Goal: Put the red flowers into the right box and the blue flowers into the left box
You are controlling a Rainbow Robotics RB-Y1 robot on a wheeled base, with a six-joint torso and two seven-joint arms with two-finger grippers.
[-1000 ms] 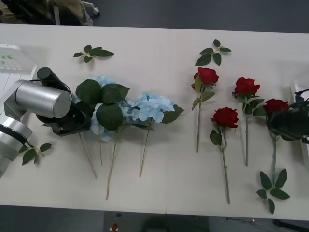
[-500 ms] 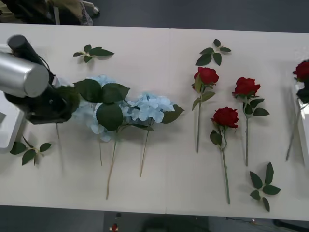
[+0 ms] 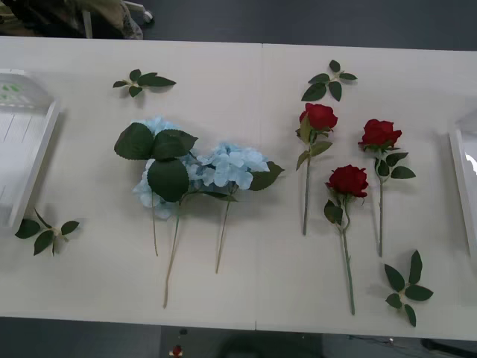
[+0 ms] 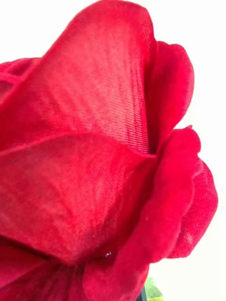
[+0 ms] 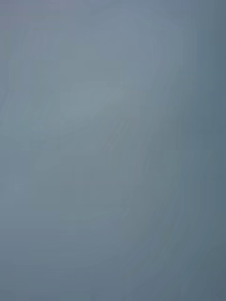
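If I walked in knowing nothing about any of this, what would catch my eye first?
Probably the red rose bloom pressed up close to the right wrist camera. On the table, three more red roses lie right of the middle, with a heap of pale-blue flowers and big dark leaves left of it. A white left box sits at the table's left edge and the rim of the right box at its right edge.

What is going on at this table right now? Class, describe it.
A flower-sorting job is under way. Three red roses lie on the table's right half, and a fourth rose bloom sits close up before the right wrist camera. The blue hydrangea clusters lie left of centre, outside the left box. The right box's rim shows at the right edge. Loose leaf sprigs lie scattered.
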